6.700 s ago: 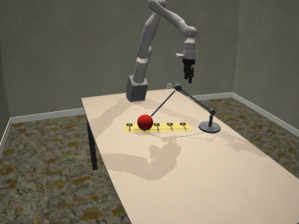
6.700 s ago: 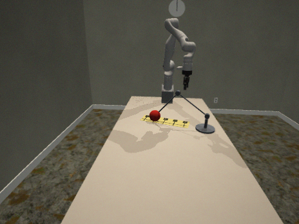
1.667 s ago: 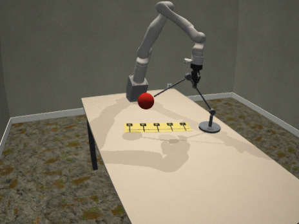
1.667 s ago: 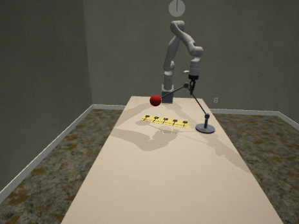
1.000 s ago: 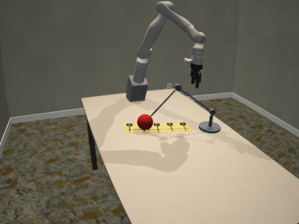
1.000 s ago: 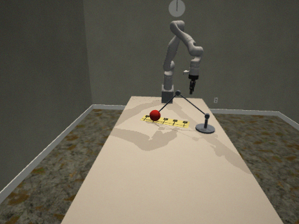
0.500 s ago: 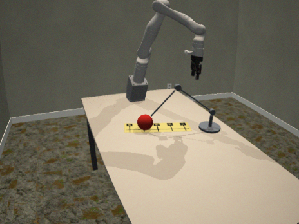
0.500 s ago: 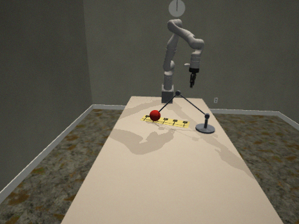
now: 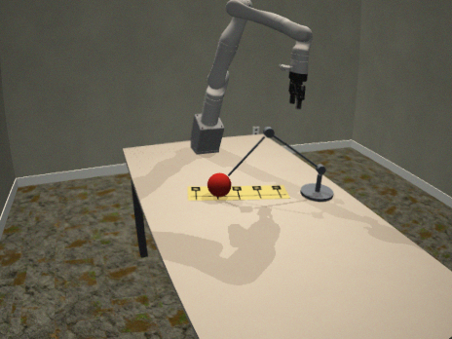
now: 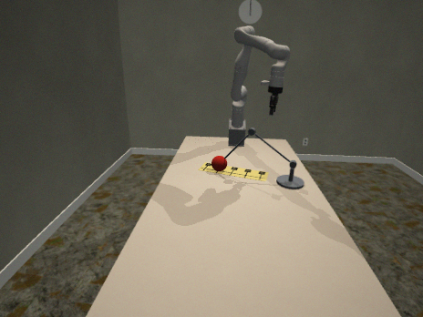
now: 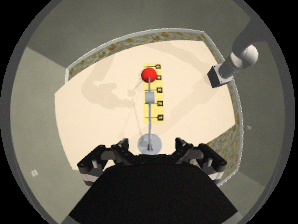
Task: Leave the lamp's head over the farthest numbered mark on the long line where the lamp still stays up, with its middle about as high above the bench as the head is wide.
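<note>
Bench [image 9: 341, 253] [image 10: 228, 250] [image 11: 75, 110]: pale, matte, flat top. Arm [image 9: 229, 46] [image 10: 240, 68] [image 11: 245, 55]: smooth light-grey shell.

Lamp [image 9: 296, 151] [image 10: 273, 148] [image 11: 149, 125]: stands on bench, thin dark rods, likely stiff; joints probably give, one worn. Probably light up top, could sag or swing if let go too far out. Base [image 9: 309, 193] [image 10: 284, 183] [image 11: 156, 141]: flat grey disc, maybe the heavy part.

Strip [image 9: 248, 193] [image 10: 241, 173] [image 11: 155, 110]: yellow, thin, flat, black numbered marks.

Pincer [image 9: 295, 104] [image 10: 272, 113] [image 11: 151, 143]: black, fingers wide apart, holding nothing, above lamp.

Head [image 9: 219, 185] [image 10: 219, 163] [image 11: 149, 75]: red, smooth ball, low over strip near fourth mark from base; bench contact can't tell. Looks too low, so likely sunk. Round, maybe slippery, poor grip.

Elbow [image 9: 268, 131] [image 10: 252, 131] [image 11: 149, 97]: short grey cylinder, best hold; pinch squarely, raise gently, try nearer mark.

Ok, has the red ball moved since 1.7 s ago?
Yes: down, from well above the yellow strip; the ball now overlaps it in view.
</note>
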Controlling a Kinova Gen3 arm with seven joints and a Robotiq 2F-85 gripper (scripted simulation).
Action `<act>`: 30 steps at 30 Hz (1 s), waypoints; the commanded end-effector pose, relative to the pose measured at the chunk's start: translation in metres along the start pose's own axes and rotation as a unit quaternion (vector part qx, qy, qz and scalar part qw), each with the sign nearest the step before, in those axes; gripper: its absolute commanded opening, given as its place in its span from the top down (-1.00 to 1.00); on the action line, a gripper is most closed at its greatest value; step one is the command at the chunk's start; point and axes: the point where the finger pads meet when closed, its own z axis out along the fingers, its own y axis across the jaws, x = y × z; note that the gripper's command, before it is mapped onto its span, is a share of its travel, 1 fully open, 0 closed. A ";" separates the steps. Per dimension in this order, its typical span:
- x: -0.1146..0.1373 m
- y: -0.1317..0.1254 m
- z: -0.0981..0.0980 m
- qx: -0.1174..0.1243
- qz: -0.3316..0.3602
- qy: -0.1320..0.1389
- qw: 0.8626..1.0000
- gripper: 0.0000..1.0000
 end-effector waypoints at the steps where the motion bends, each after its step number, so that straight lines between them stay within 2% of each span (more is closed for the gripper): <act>1: -0.002 -0.002 -0.014 0.003 0.000 -0.006 1.000 -1.00; 20: -0.001 -0.001 -0.010 0.001 0.000 -0.003 1.000 -1.00; 30: 0.046 -0.001 -0.008 0.002 0.000 -0.003 1.000 -1.00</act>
